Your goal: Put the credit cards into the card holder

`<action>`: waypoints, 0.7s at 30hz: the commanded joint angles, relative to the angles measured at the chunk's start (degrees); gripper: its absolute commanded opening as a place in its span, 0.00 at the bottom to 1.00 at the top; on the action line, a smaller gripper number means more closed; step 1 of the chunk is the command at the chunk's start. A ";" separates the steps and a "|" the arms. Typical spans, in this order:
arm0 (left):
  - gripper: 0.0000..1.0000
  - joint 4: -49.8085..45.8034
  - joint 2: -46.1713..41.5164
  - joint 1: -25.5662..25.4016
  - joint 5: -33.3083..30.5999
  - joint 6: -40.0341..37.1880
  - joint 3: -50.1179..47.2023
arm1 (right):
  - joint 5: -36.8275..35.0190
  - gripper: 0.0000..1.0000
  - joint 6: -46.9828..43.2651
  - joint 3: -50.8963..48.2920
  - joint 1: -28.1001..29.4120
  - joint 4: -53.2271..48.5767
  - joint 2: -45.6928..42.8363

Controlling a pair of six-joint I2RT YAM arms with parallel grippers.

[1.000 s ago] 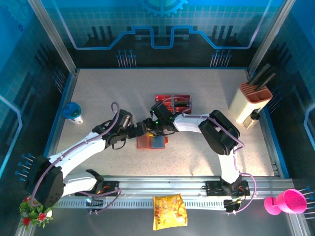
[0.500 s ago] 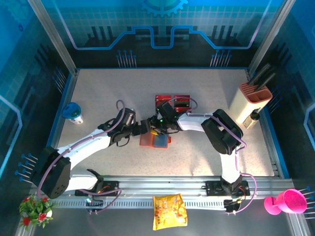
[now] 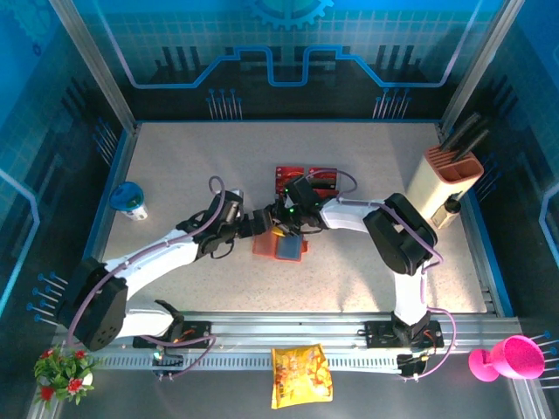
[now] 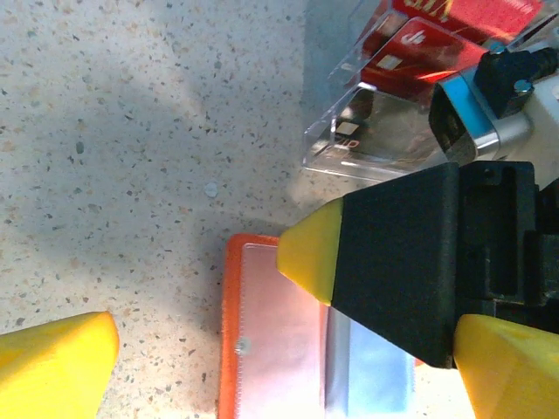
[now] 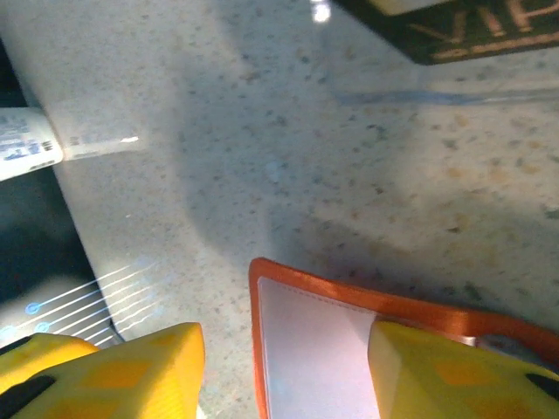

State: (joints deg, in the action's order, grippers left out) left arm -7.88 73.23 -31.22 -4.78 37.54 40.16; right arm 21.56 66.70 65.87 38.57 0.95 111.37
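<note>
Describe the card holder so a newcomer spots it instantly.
Find the middle of the speckled table. The card holder lies open on the near side of the clear rack of red cards. It alone has an orange border around pale pockets.

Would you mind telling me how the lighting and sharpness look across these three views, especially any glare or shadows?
Top external: sharp, evenly lit table, blue-tinted surrounds. Left wrist: glare streaks on the clear rack, soft shadows on the table around the card holder. Right wrist: a broad soft shadow crosses the table, a bright glint sits at the top edge.
</note>
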 commanded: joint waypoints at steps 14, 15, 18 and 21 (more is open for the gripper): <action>0.99 -5.67 -4.25 -1.31 1.40 1.12 1.72 | 0.69 0.53 -9.92 5.25 -8.45 -11.39 -11.47; 0.99 -5.73 -3.31 -1.30 1.71 0.90 2.00 | 0.43 0.53 -12.07 6.27 -9.49 -13.85 -11.60; 0.99 -6.43 0.70 -1.38 2.39 -0.20 3.47 | -0.70 0.53 -20.72 10.96 -12.51 -22.78 -10.97; 0.99 -7.12 4.73 -1.38 3.22 -1.24 5.37 | -4.06 0.52 -31.01 17.58 -14.03 -32.81 -8.65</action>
State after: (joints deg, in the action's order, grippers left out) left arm -13.13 75.29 -32.42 -3.33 38.44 42.61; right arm 20.47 48.21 78.22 25.39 -18.85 101.80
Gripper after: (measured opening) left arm 0.992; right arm 0.526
